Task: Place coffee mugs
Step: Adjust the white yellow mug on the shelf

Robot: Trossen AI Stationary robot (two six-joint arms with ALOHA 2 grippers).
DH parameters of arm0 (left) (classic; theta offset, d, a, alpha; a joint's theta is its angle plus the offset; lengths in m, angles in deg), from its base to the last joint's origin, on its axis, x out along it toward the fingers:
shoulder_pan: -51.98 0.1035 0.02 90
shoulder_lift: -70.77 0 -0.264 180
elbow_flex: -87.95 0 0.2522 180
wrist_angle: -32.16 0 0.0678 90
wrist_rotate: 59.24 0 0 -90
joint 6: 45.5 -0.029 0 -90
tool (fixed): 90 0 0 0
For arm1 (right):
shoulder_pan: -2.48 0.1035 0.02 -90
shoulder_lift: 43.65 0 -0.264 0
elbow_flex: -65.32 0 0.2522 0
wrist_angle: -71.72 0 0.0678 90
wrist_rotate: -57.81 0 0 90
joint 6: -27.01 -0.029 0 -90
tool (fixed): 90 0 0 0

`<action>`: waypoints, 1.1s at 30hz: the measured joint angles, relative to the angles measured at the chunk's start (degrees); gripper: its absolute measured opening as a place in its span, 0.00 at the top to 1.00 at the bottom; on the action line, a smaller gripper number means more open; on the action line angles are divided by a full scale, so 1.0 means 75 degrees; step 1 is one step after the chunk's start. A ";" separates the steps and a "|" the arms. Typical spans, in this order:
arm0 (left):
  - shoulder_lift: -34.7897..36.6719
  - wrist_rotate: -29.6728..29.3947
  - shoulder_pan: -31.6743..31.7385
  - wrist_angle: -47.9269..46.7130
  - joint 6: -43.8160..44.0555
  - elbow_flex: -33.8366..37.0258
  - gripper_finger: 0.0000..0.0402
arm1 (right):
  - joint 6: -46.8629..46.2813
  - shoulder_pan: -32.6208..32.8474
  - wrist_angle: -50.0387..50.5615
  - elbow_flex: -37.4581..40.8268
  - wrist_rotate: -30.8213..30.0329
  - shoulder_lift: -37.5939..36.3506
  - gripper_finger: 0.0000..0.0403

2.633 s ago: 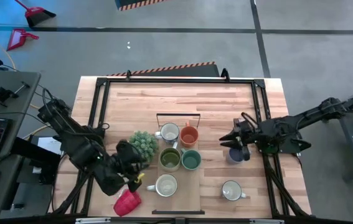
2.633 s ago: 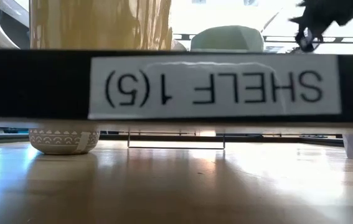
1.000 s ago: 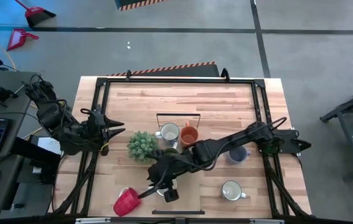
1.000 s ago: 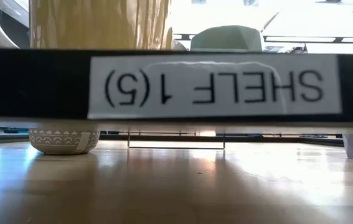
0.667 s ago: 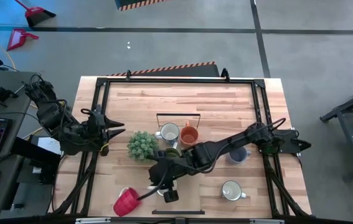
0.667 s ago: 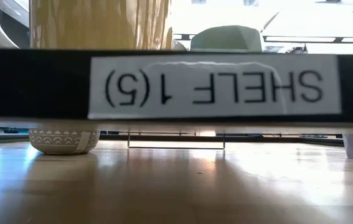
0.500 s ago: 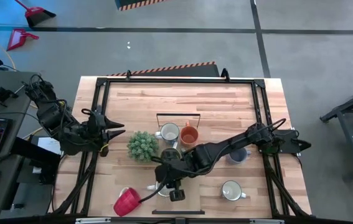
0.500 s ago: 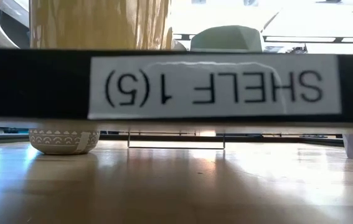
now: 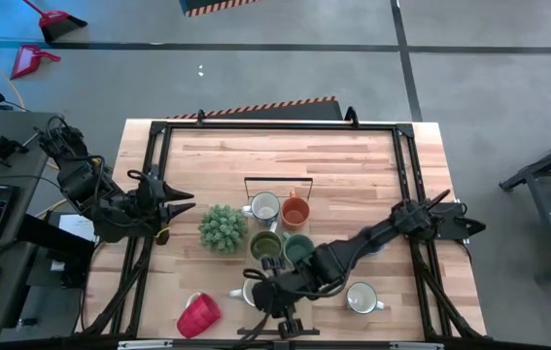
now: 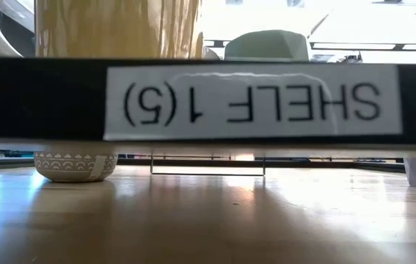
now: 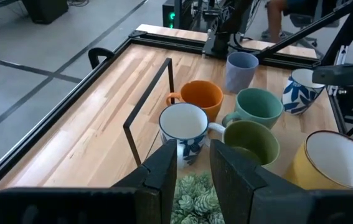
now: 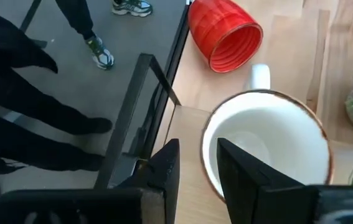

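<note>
On the shelf board, the high view shows a white mug (image 9: 263,206), an orange (image 9: 295,210), an olive green (image 9: 265,245) and a teal mug (image 9: 298,249) standing upright. A red mug (image 9: 197,314) lies on its side, and a patterned white mug (image 9: 361,297) stands on the table. The left wrist view also shows the blue-grey mug (image 11: 241,70). My right arm (image 9: 353,255) reaches across to the cream-white mug (image 12: 266,146), and my right gripper (image 12: 198,155) is open over its rim. My left gripper (image 11: 193,152) waits, slightly open, left of the plant (image 9: 223,227). My right gripper comes at the cream-white mug from above, pointing down. One finger (image 12: 238,168) stands over the mug's hollow and the other (image 12: 164,171) outside the rim's near part (image 12: 206,163). The mug stands upright on the board. Whether a finger touches the rim, I cannot tell.
A black wire frame (image 9: 280,179) borders the board's far end, and black rails (image 9: 406,165) run round the table. In the low view a labelled shelf bar (image 10: 252,101) blocks most of the scene. A person's legs (image 12: 33,124) stand past the near edge.
My right arm has swung toward the table's near edge and left. Its gripper has moved from beside the blue-grey mug to over the cream-white mug. The olive green and teal mugs, largely covered in between, now show again. No mug has moved.
</note>
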 joint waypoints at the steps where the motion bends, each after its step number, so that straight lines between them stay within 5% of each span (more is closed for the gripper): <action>1: 0.0000 0.0000 0.0000 -0.0001 0.0001 0.0000 0.78 | -0.0009 0.0033 -0.0007 0.0000 -0.0013 0.0001 0.78; 15: -0.0003 0.0000 0.0000 0.0003 0.0195 0.0000 0.78 | -0.0140 0.0149 -0.0395 0.0015 -0.0120 0.0300 0.89; 33: -0.0003 0.0003 -0.0001 0.0003 0.0198 0.0000 0.78 | -0.0423 0.0204 -0.0688 0.0015 0.0243 0.0843 0.89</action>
